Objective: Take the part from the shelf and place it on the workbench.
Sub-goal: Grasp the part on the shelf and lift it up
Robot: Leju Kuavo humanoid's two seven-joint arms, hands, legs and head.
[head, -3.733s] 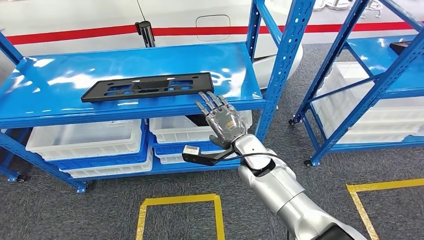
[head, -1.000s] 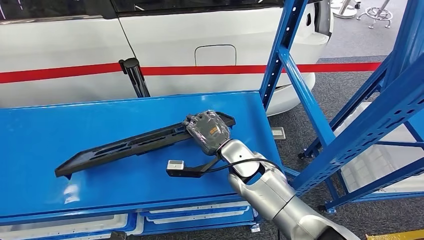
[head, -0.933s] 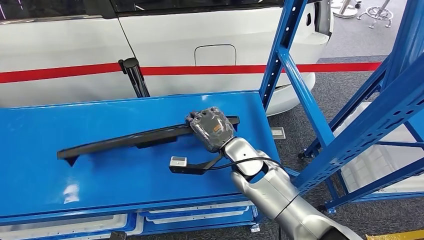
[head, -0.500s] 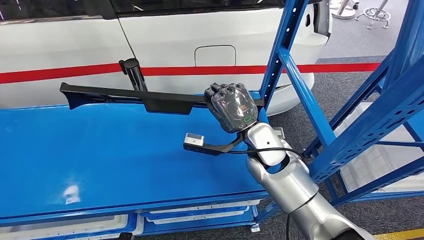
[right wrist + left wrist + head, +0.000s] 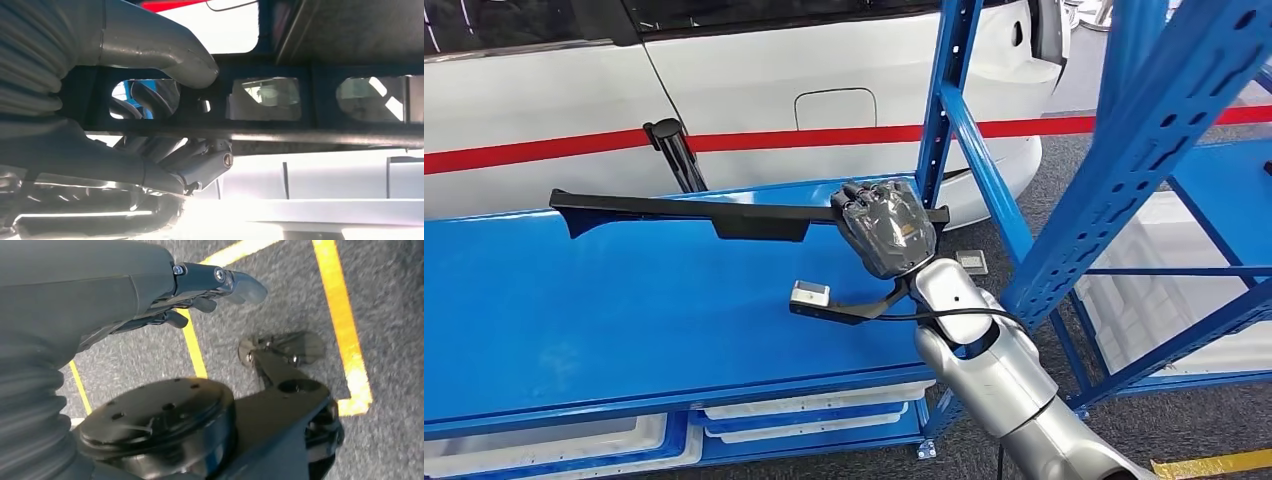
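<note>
Right robot hand (image 5: 887, 228) grips the black part (image 5: 724, 210) at one end, holding it clear above the blue shelf (image 5: 624, 310). Left robot hand (image 5: 200, 285) hangs empty, fingers loosely apart. You're mid-carry; next, swing the long part past the upright (image 5: 949, 90) toward the workbench.

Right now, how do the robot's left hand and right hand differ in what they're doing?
The right hand grips the long black part and holds it up above the blue shelf; the left hand holds nothing. The right hand's fingers are wrapped around the part's end, while the left hand's fingers lie loosely out over grey floor with yellow lines. Both have grey ribbed covers.
</note>
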